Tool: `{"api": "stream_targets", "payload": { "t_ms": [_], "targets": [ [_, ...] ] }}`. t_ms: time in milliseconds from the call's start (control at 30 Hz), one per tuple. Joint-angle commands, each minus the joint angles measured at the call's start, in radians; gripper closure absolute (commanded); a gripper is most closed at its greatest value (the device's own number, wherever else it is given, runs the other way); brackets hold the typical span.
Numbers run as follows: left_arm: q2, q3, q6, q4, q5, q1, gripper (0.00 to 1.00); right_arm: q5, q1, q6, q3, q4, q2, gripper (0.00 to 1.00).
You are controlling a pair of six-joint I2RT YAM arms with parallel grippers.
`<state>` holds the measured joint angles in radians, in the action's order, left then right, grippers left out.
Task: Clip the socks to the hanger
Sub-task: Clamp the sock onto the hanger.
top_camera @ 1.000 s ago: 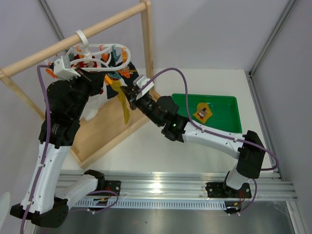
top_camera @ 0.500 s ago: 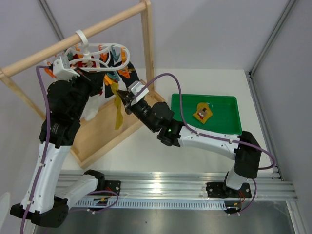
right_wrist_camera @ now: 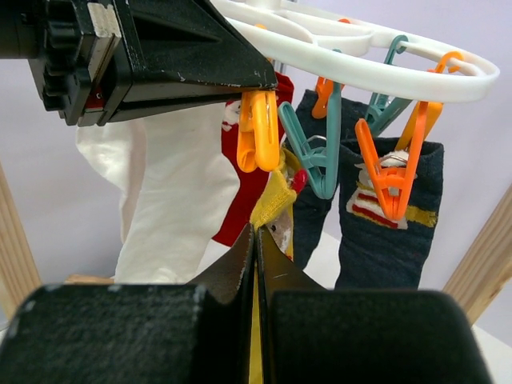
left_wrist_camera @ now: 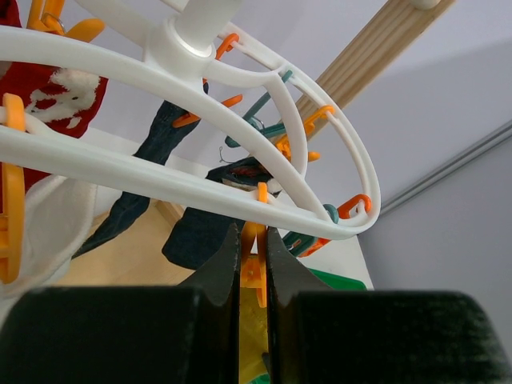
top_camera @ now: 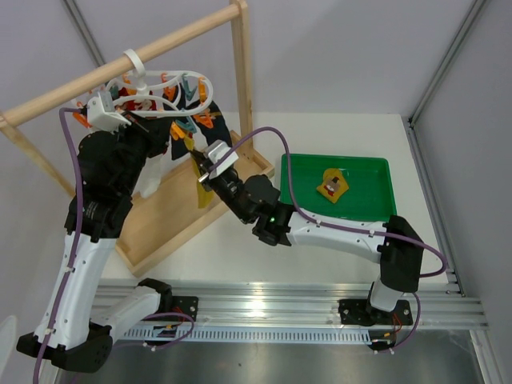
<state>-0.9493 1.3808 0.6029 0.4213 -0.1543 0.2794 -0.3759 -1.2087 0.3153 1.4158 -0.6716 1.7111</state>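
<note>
Yellow sock [right_wrist_camera: 274,202] hangs just under orange peg [right_wrist_camera: 258,132] on hanger [right_wrist_camera: 352,68]. Right gripper [right_wrist_camera: 255,240] pinches sock, fingers closed on it, hiding lower part. Left gripper [left_wrist_camera: 253,240] squeezes same peg. Unclear whether peg bites sock. White sock [right_wrist_camera: 160,200] partly hidden behind left gripper. Second yellow sock [top_camera: 332,186] lies in green tray [top_camera: 368,196].

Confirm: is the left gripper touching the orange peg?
Touching. Left wrist view: the left gripper has both fingers pressed against the orange peg between them.
</note>
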Motion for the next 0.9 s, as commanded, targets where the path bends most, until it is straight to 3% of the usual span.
{"api": "stream_targets", "payload": {
  "t_ms": [0,867],
  "targets": [
    [-0.011,0.004,0.023,0.039,-0.031,0.004,0.98,-0.037,-0.014,0.027,0.028,-0.077,0.007,1.00],
    [-0.020,0.012,0.024,0.040,-0.027,0.004,0.97,-0.054,-0.034,0.045,0.023,-0.097,0.016,1.00]
  ]
}}
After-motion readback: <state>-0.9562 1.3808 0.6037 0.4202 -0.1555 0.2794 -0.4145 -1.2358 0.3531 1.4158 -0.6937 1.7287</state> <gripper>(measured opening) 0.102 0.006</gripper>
